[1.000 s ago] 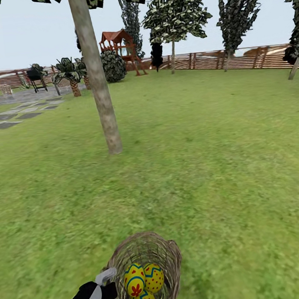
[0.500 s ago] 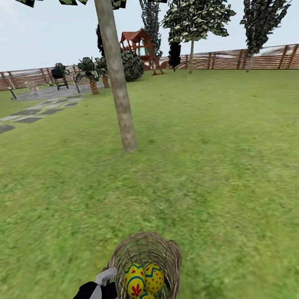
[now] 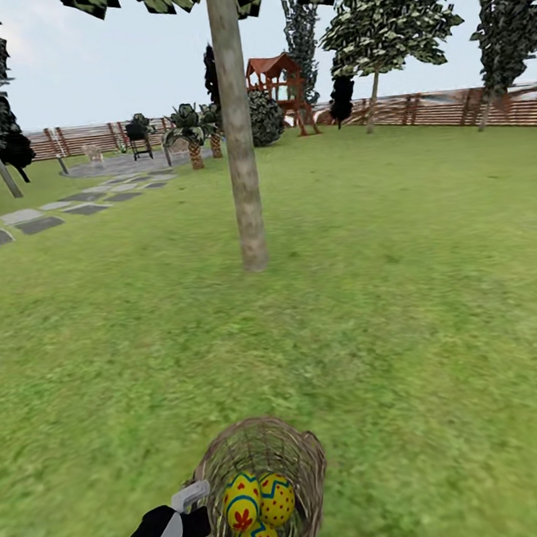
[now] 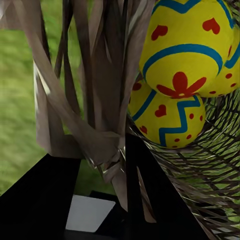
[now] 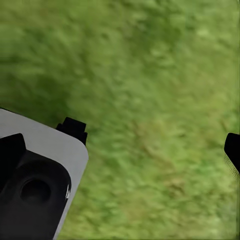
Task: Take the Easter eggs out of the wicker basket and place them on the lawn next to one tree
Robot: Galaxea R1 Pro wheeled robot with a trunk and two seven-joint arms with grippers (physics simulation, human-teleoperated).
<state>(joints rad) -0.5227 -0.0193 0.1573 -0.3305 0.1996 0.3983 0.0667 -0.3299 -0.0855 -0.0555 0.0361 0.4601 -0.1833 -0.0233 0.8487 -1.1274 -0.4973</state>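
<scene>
The wicker basket (image 3: pixel 309 455) hangs at the bottom of the head view, above the lawn (image 3: pixel 402 288). Three yellow painted Easter eggs (image 3: pixel 243 505) lie inside it. My left gripper (image 3: pixel 198 505) is shut on the basket's left rim. In the left wrist view its dark fingers (image 4: pixel 47 192) clamp the woven rim (image 4: pixel 100 105), with three eggs (image 4: pixel 187 47) just beyond. A tree (image 3: pixel 242 164) with a pale mottled trunk stands ahead near the middle. My right gripper (image 5: pixel 152 140) is open over bare grass and holds nothing.
Grey stepping stones (image 3: pixel 34 219) run along the left toward a paved patch. A brown slat fence (image 3: pixel 450 107) bounds the far side, with a red play tower (image 3: pixel 279 74), a round bush (image 3: pixel 267 117), small palms (image 3: pixel 193 128) and further trees. Grass stretches between me and the trunk.
The whole head view has swung left, so the trunk and background slid right in the picture. Basket and left gripper keep the same place in view, carried along.
</scene>
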